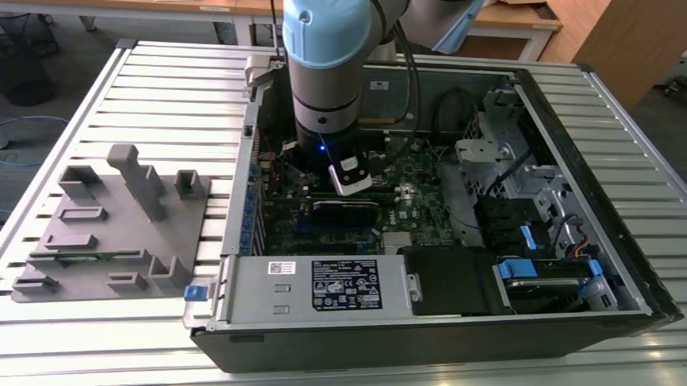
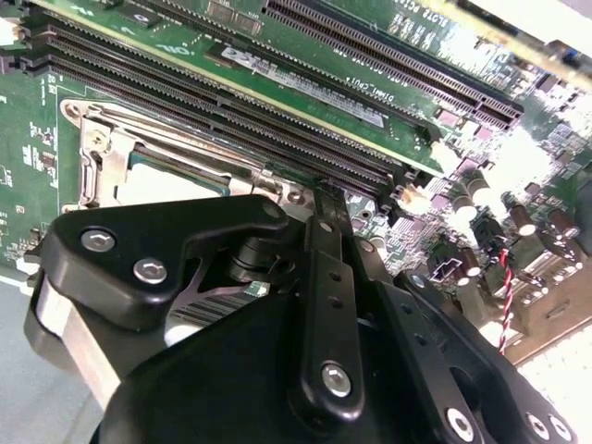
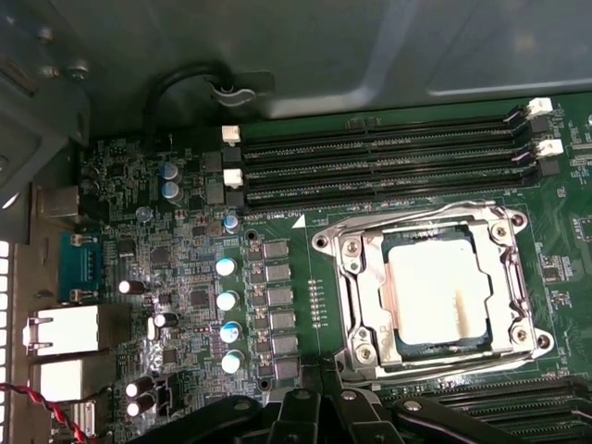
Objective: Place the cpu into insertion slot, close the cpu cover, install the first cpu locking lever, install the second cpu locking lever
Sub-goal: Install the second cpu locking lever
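Down in the insertion slot (image 3: 333, 277), on the green motherboard (image 3: 185, 259), found the cpu (image 3: 435, 296) lying flat, its silver top glaring bright in the first wrist view. Saw the cpu cover (image 3: 367, 287) lowered around it, with the square window framing the chip on all sides. Caught the four long black memory slots (image 3: 379, 166) just beyond the socket and a row of small round capacitors (image 3: 227, 314) beside it, with metal rear ports (image 3: 69, 328) at the board's edge.

Got much less of the chip in the second wrist view: just one corner of the cpu (image 2: 176, 176) and a bent silver piece of the cpu cover (image 2: 102, 157), the rest hidden behind the gripper (image 2: 314, 305) and its black links. Noted the memory slots (image 2: 231, 106) again there, plus a shorter black card slot (image 2: 388, 46) farther out.

Glimpsed the gripper (image 3: 324, 416) in the first wrist view merely as dark links at the frame's edge, close above the socket. It was closed and not gripping anything.

Took the wider setting from the exterior view: the arm (image 1: 327, 72) reaching straight down into the open computer case (image 1: 601, 185), the gripper (image 1: 351, 178) low over the board. Made out the power supply (image 1: 322, 285) at the case's near side, the slatted table (image 1: 161, 96) underneath, and a grey fixture tray (image 1: 108, 233) on the exterior view's left, apart from the case.
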You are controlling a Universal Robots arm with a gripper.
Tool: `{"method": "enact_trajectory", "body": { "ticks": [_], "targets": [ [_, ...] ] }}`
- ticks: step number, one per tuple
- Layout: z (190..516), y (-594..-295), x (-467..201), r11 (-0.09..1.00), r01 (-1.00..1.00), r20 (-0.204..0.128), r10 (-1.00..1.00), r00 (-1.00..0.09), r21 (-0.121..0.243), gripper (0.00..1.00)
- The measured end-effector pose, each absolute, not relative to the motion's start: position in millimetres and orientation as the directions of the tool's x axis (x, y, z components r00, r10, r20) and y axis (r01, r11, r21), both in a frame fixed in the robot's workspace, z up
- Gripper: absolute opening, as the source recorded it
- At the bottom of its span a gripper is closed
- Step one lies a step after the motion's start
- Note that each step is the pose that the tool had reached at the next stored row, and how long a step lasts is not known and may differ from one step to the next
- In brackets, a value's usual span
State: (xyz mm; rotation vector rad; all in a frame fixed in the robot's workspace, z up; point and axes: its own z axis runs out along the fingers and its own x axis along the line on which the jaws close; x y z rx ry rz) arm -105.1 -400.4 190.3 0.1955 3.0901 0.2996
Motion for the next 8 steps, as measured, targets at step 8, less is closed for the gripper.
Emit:
{"method": "enact_trajectory", "body": {
  "ticks": [8],
  "targets": [
    [201.1,-400.4,-105.1,0.974,0.122,-0.019,0.128,-0.992,0.193,0.1]
  ]
}}
